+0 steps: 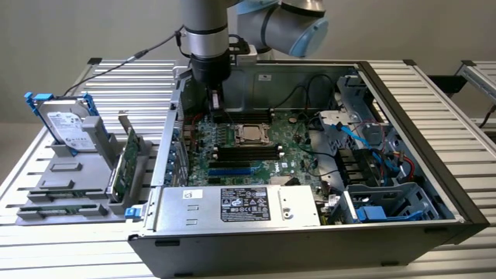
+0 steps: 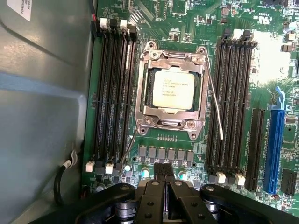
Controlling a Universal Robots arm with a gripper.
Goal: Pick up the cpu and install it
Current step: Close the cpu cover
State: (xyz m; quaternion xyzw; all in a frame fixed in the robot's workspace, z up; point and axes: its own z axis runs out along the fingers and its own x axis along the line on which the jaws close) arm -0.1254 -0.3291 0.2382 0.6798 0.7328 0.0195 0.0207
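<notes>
One cpu sits flat in the socket frame on the motherboard, inside the open computer case. Hand closed, fingers together, nothing held, hovering over the board near the socket. Case also holds a silver box with a black sticker. Grey rack on the worktop holds a hard drive on edge.

Silver-grey tubular arm with pale-blue joint caps, black wrist, black gripper with round pivot bolts.
</notes>
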